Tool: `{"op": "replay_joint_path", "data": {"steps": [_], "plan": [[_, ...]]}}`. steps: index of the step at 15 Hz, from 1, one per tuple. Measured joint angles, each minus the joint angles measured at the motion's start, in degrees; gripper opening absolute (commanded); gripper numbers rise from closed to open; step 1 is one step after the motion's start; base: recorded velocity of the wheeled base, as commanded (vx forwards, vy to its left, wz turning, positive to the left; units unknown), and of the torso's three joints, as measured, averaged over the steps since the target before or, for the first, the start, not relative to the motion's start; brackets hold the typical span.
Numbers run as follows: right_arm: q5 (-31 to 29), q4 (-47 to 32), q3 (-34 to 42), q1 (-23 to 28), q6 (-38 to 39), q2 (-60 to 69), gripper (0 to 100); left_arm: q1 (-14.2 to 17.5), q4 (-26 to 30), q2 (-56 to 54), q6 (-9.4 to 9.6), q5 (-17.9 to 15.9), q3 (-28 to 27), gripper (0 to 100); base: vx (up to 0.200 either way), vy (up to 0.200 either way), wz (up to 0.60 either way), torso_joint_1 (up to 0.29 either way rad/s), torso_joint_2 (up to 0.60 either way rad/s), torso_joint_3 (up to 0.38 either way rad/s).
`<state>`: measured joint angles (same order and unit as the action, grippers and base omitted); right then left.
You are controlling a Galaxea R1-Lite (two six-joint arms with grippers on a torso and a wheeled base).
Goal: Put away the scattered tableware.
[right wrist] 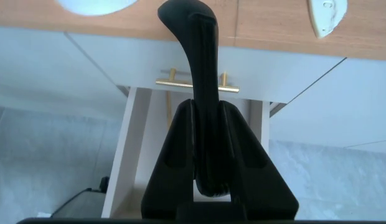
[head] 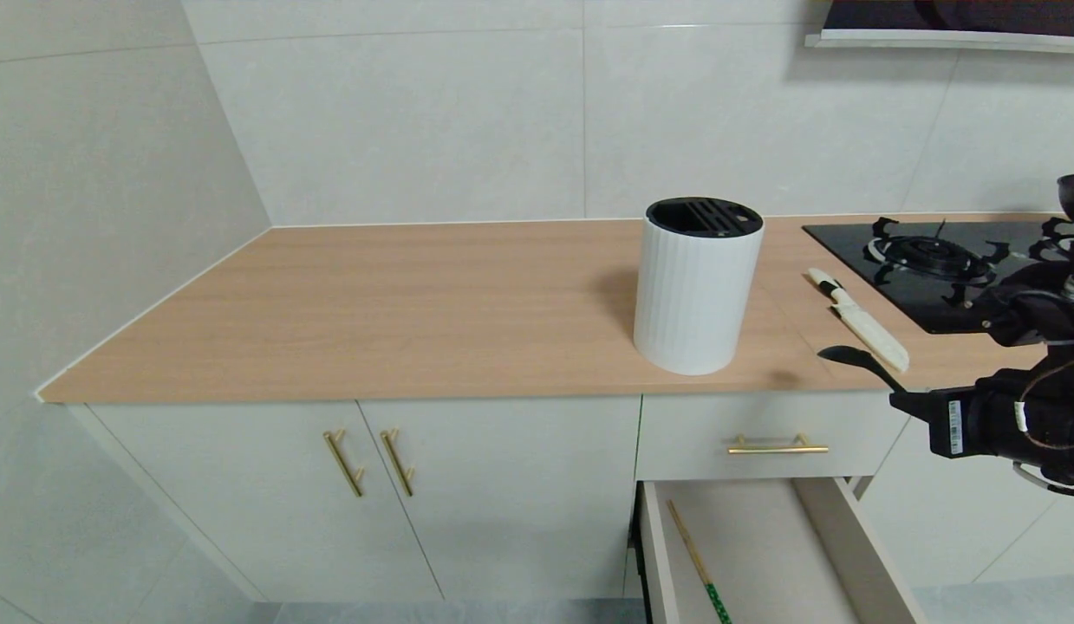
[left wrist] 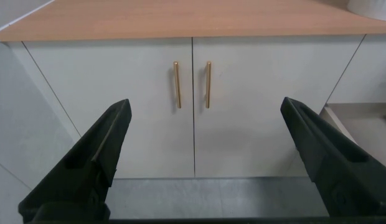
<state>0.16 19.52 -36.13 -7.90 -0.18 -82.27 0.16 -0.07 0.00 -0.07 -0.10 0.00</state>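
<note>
Wooden counter (head: 415, 303), black utensil (head: 853, 359) in right end effector (head: 905, 400), tip toward counter

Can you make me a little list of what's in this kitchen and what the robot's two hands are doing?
Counter: wooden counter, with the stove at its right end
Holder: white holder, standing upright on the counter
Knife: white knife, lying flat between holder and stove
Right gripper: jaws shut on the black spoon, at the counter's front edge
Left gripper: jaws open, empty, facing the cupboard doors
Drawer: open, chopsticks inside
</note>
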Motion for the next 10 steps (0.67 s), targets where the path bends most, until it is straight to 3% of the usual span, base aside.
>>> {"op": "replay_joint_path", "data": {"steps": [10], "plan": [[0.44,0.13,1.05,-2.51,-0.09,-1.66,0,0.0,0.0,0.0,0.0,0.0,-0.02,100,0.0,0.0,0.0,0.0,0.0,0.0]]}}
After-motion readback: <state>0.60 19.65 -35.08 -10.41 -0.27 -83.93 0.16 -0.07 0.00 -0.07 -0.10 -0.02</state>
